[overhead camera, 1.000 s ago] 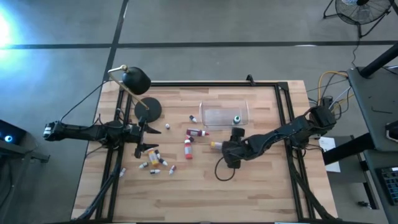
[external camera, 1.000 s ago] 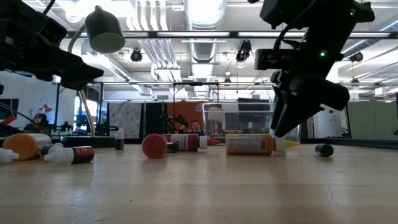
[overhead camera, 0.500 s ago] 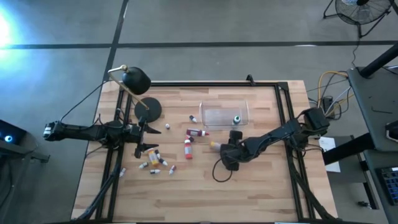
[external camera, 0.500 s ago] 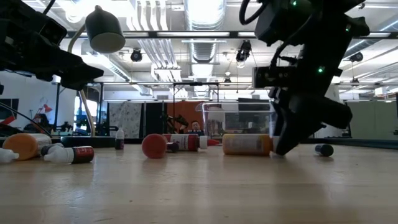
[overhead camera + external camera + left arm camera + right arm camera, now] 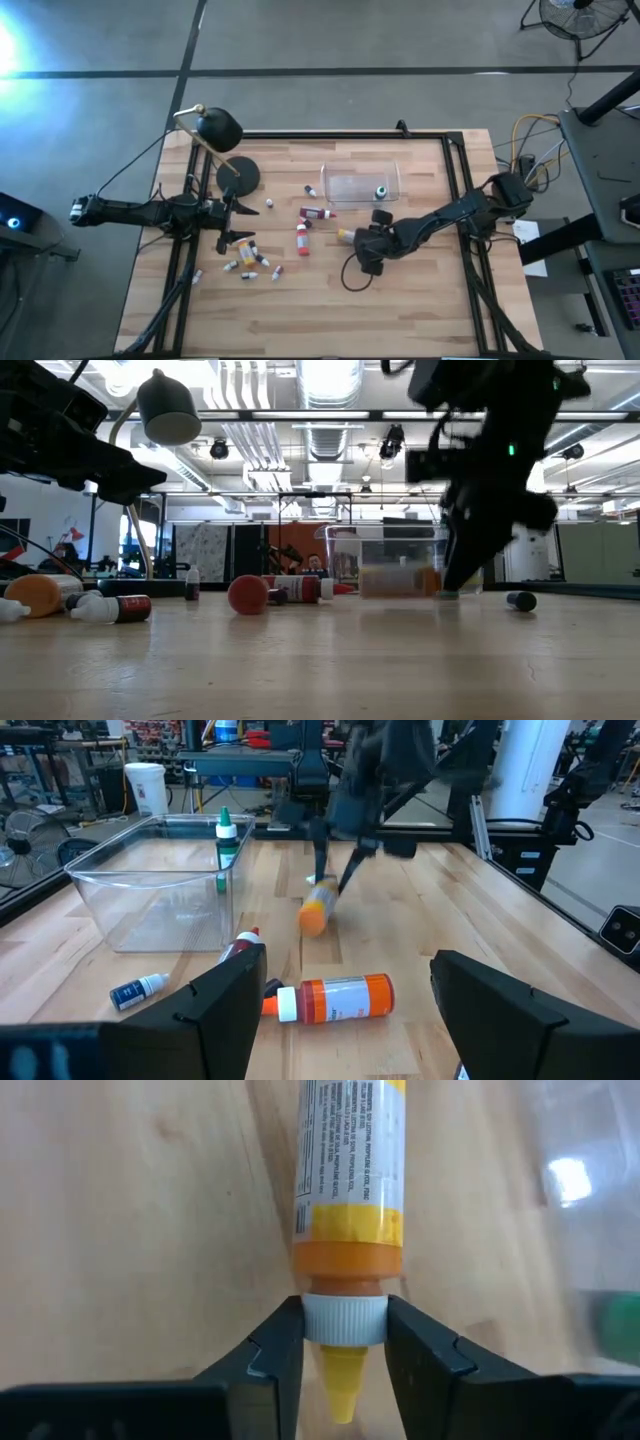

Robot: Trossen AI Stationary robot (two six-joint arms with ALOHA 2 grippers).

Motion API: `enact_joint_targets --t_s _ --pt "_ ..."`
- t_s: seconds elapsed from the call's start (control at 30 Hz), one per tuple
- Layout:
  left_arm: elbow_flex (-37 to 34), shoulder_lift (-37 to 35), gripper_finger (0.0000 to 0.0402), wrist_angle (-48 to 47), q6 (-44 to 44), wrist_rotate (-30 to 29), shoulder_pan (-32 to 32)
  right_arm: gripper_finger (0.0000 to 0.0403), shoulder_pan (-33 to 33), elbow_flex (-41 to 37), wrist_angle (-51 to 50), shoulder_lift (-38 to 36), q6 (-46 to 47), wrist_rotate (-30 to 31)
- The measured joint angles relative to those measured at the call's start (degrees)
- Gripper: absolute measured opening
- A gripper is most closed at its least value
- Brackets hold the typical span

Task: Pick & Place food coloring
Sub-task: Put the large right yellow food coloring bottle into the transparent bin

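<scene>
An orange food-coloring bottle with a white ribbed collar and yellow dropper tip [image 5: 346,1210] is clamped at its collar between the two dark fingers [image 5: 275,1355] of the right gripper [image 5: 358,238], near the middle of the light wooden table [image 5: 420,310] and just in front of the clear rectangular plastic tub [image 5: 360,183]; in the left wrist view the bottle [image 5: 318,908] hangs tilted from the gripper, its base end low toward the wood, though whether it touches the tabletop cannot be told. A green-bodied dropper bottle with a green cap [image 5: 226,835] stands upright inside the tub. Just beside the tub's open side lie a dark red bottle [image 5: 318,212] and a red-and-white bottle [image 5: 301,238], with a small white-capped bottle [image 5: 310,190] close by. Farther toward the left arm, a loose cluster of tiny bottles [image 5: 250,262] is scattered on the wood below the left gripper [image 5: 236,212], which hovers with its fingers spread wide and holds nothing. A black round-headed desk lamp [image 5: 218,128] stands on its round base at the table's far left corner.
</scene>
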Motion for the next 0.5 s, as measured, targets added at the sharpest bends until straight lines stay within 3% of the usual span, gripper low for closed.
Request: enact_joint_targets --t_s 0.17,0.2,0.3,0.33,0.5 --pt "0.0 0.0 0.0257 0.0 0.0 0.01 0.0 0.0107 -0.52 6.08 -11.63 -5.51 -3.64 -0.69" --pt "0.0 -0.01 0.0257 0.0 0.0 0.0 0.0 0.0107 -1.15 7.07 -12.57 -6.5 -4.34 -4.23" --pt "0.0 0.0 0.0257 0.0 0.0 0.01 0.0 0.0108 -5.91 10.02 -18.01 -7.13 0.17 -25.1" --pt "0.0 0.0 0.0257 0.0 0.0 -0.01 -0.01 0.0108 -7.3 10.74 -21.55 -6.22 2.13 -29.31" --pt "0.0 0.0 0.0257 0.0 0.0 0.01 -0.01 0.0108 -11.36 14.54 -44.24 -1.89 3.45 -42.31"
